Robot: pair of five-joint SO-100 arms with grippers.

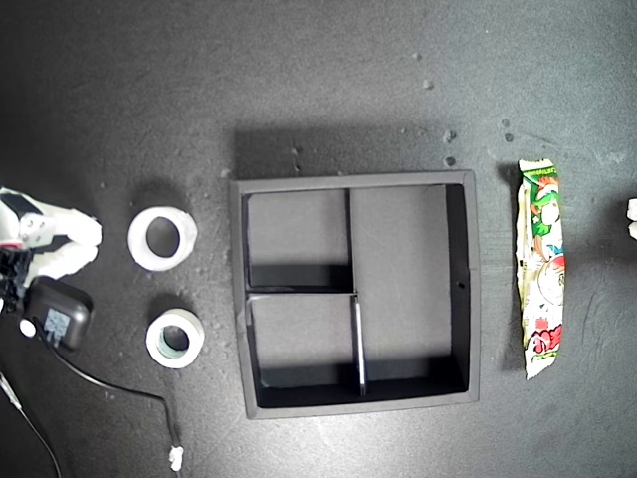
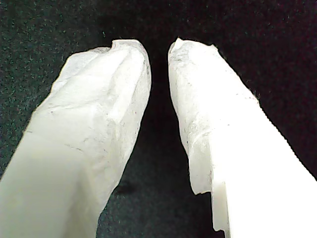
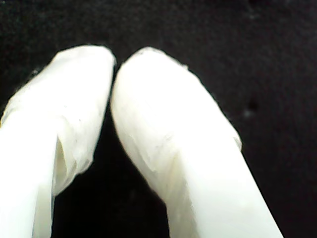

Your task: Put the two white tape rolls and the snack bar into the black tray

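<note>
Dark mat [image 1: 328, 80]: black tray [image 1: 473, 289] sat centre, 2 tape rolls [image 1: 162, 238] [image 1: 175, 339] toward exterior view's left, snack bar [image 1: 540, 269] right; my first gripper [image 2: 159, 49] slightly parted, my second gripper [image 3: 114, 67] closed, both holding nothing.

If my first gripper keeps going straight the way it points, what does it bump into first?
Probably just the black table. My first gripper has nothing between or beyond its slightly parted fingertips in its wrist view, though depth is hard to judge.
</note>
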